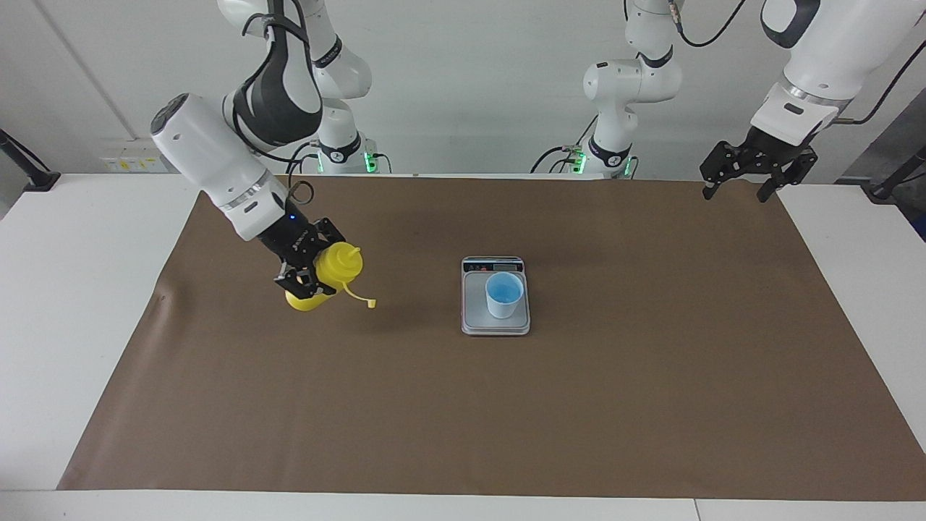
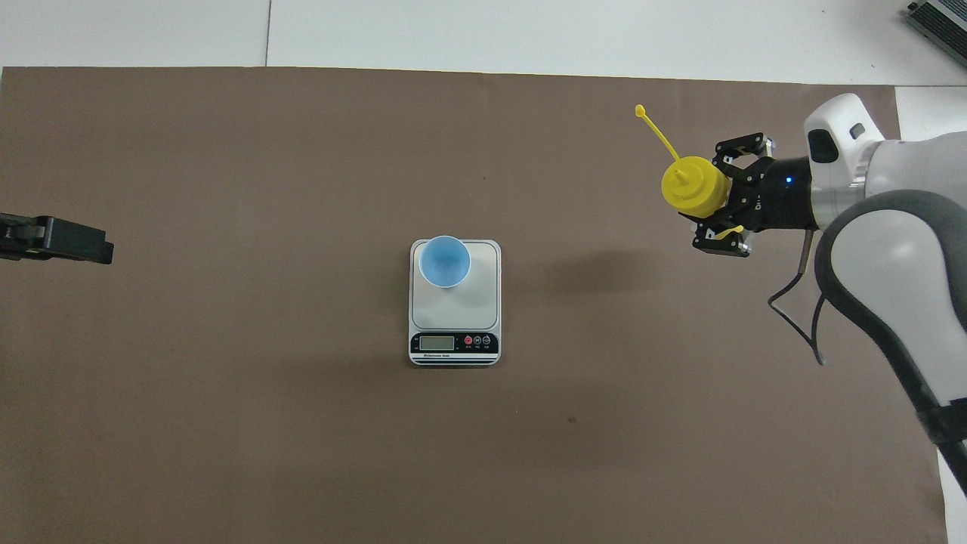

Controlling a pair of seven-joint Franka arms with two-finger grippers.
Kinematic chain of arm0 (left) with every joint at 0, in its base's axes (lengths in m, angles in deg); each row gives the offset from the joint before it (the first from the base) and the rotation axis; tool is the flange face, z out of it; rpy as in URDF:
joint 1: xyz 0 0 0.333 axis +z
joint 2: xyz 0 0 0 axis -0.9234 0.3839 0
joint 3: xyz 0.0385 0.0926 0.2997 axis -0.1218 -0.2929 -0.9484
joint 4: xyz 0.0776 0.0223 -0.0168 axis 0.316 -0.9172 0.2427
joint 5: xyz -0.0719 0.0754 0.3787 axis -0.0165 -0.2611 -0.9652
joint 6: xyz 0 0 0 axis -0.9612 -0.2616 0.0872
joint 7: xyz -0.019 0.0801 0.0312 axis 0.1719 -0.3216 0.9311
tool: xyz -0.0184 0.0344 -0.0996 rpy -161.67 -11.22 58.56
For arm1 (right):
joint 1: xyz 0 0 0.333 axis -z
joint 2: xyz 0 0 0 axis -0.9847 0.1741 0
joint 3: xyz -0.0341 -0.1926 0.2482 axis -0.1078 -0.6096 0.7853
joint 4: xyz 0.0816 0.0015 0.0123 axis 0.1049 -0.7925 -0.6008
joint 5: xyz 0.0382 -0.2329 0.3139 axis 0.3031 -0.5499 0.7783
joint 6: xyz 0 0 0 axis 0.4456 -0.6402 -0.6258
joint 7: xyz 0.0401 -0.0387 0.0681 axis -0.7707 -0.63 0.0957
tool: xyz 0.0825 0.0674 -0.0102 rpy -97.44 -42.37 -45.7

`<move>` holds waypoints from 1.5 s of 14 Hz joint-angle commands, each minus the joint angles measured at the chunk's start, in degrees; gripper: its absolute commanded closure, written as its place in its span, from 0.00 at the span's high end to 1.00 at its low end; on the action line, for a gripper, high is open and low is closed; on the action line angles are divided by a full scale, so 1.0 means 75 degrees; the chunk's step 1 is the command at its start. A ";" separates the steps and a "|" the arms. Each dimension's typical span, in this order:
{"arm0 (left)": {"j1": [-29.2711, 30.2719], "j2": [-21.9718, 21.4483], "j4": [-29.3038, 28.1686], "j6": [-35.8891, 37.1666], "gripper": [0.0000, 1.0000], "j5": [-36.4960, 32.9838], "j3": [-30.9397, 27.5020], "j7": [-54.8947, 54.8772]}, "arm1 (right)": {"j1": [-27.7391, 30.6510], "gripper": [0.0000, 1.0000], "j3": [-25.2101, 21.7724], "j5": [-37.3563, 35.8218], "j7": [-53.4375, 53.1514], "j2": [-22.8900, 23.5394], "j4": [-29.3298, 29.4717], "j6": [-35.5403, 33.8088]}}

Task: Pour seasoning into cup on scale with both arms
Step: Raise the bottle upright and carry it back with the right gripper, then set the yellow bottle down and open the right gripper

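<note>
My right gripper (image 1: 312,262) is shut on the yellow seasoning bottle (image 1: 334,268), over the brown mat toward the right arm's end of the table. The bottle is tilted about halfway between level and upright, nozzle up, and its tethered cap (image 1: 371,304) hangs loose. In the overhead view the right gripper (image 2: 725,195) grips the bottle (image 2: 691,187) from the side. The bottle's base does not touch the mat. The light-blue cup (image 1: 504,294) stands upright on the scale (image 1: 495,325) mid-table; the cup (image 2: 445,261) and the scale (image 2: 472,302) also show in the overhead view. My left gripper (image 1: 738,189) waits open and empty, raised over the mat's corner; it also shows in the overhead view (image 2: 94,249).
A brown mat (image 1: 579,405) covers most of the white table (image 1: 87,289). The scale's display strip (image 2: 453,344) faces the robots. A grey device (image 2: 940,23) lies at the table's corner at the right arm's end, farthest from the robots.
</note>
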 commanded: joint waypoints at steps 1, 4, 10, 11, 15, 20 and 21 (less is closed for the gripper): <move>0.0103 -0.0127 -0.0100 0.0069 1.00 0.0046 0.0033 -0.0104 | 0.0555 0.00 0.0111 0.1138 0.1011 -0.0354 -0.0651 -0.0343; 0.0091 -0.0127 -0.0100 0.0069 1.00 0.0046 0.0033 -0.0104 | 0.1107 0.00 0.0111 0.2813 0.2207 -0.0330 -0.1482 -0.0344; 0.0091 -0.0127 -0.0100 0.0069 1.00 0.0046 0.0033 -0.0104 | 0.1167 0.00 0.0099 0.5321 0.3217 -0.0330 -0.2713 -0.0273; 0.0091 -0.0127 -0.0100 0.0069 1.00 0.0046 0.0033 -0.0104 | 0.1179 0.00 0.0099 0.5593 0.3439 -0.0330 -0.2924 -0.0273; 0.0091 -0.0127 -0.0100 0.0069 1.00 0.0046 0.0033 -0.0104 | 0.1378 0.00 0.0099 0.5654 0.4308 -0.0260 -0.3219 -0.0344; 0.0103 -0.0127 -0.0100 0.0069 1.00 0.0046 0.0033 -0.0104 | 0.1634 0.00 0.0099 0.6017 0.5127 0.0149 -0.3242 -0.0600; 0.0103 -0.0127 -0.0100 0.0069 1.00 0.0046 0.0033 -0.0104 | 0.1833 0.00 0.0099 0.6017 0.5361 0.0313 -0.3242 -0.0729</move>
